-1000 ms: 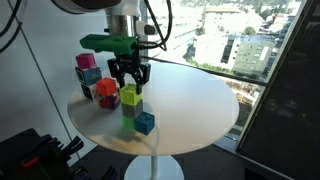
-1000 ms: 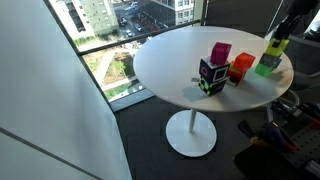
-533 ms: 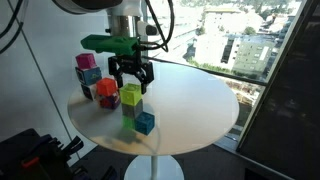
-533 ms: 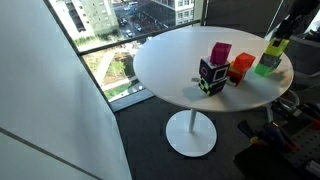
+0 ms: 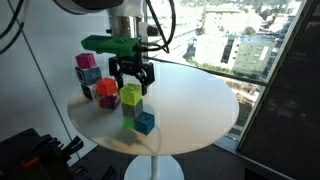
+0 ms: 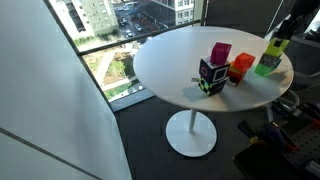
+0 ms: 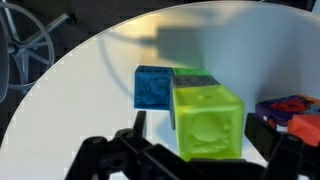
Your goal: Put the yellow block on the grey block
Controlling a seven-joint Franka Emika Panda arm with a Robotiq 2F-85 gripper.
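While the claw (image 5: 131, 82) hangs released, the yellow block (image 5: 131, 97) sits just below it.

Round white table (image 5: 195, 100); on it blue cube (image 5: 145, 123), clustered coloured blocks (image 5: 107, 91)

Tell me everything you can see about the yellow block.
The yellow block is a small, bright yellow-green cube, matte, with a faint round mark on one face. It stands upright on another block, off the white table, above and beside the blue cube. The open gripper straddles it, seemingly without touching.
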